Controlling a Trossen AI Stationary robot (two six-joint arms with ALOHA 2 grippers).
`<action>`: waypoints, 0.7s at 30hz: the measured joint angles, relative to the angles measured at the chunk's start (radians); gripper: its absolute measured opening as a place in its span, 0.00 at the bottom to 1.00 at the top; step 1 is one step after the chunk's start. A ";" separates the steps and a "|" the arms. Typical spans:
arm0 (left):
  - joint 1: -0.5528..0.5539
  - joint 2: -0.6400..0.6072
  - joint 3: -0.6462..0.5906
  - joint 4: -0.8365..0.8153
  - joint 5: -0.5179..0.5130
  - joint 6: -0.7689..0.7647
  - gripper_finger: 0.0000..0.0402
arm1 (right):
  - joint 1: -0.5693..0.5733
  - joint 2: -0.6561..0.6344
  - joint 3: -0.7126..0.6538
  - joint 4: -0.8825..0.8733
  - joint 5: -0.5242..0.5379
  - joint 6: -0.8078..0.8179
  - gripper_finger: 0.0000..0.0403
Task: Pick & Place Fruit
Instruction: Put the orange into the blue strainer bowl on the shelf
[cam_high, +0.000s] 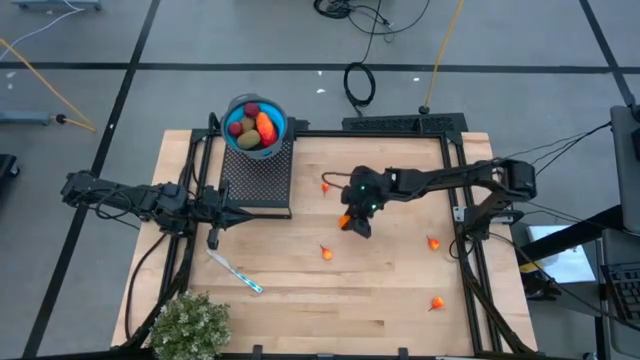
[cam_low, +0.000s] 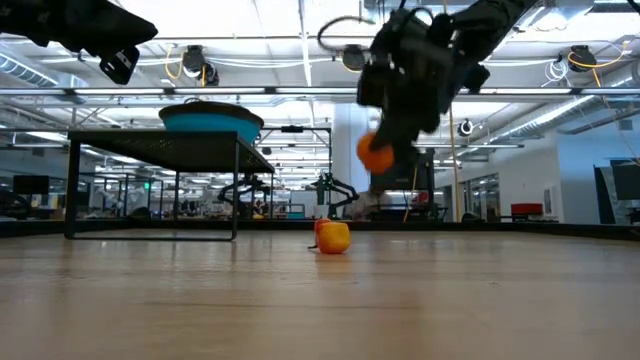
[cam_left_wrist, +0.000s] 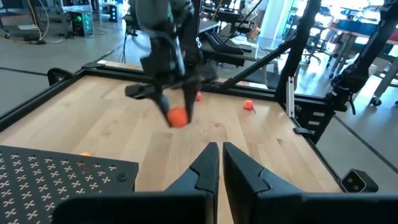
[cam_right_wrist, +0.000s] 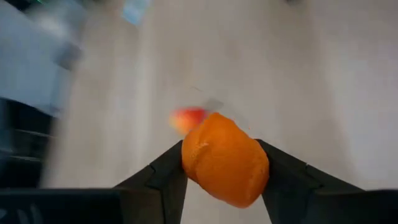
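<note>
My right gripper (cam_high: 352, 222) hangs over the middle of the table, shut on a small orange fruit (cam_right_wrist: 225, 158). The low view shows that fruit (cam_low: 376, 155) well above the wood. Loose fruit lie on the table: one (cam_high: 326, 186) just beyond the gripper, one (cam_high: 326, 252) nearer the front, and two on the right (cam_high: 433, 242) (cam_high: 437, 303). A blue bowl (cam_high: 238, 108) with several fruit stands on a black perforated stand (cam_high: 258, 180) at the far left. My left gripper (cam_left_wrist: 219, 163) waits shut beside that stand. My right gripper pinches the orange fruit between its two fingers (cam_right_wrist: 166, 175), which lie on its opposite sides (cam_right_wrist: 198, 163). The fingers slant down from the table's right side. The fruit is lifted clear of the table.
A thin blue-and-white stick (cam_high: 236, 272) lies near the front left, and a bushy green plant (cam_high: 190, 325) stands at the front left corner. A black frame (cam_high: 455, 190) runs along the table's edges. Bare wood lies between the loose fruit.
</note>
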 joint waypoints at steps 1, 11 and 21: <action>0.000 0.000 0.000 0.000 0.000 0.000 0.04 | 0.000 -0.015 0.000 0.030 -0.038 0.052 0.40; 0.000 0.000 0.000 -0.002 0.001 0.001 0.02 | 0.003 -0.065 0.000 0.504 -0.086 0.553 0.40; 0.000 0.000 0.000 -0.006 0.001 0.001 0.06 | 0.028 -0.065 0.000 0.931 0.105 0.932 0.40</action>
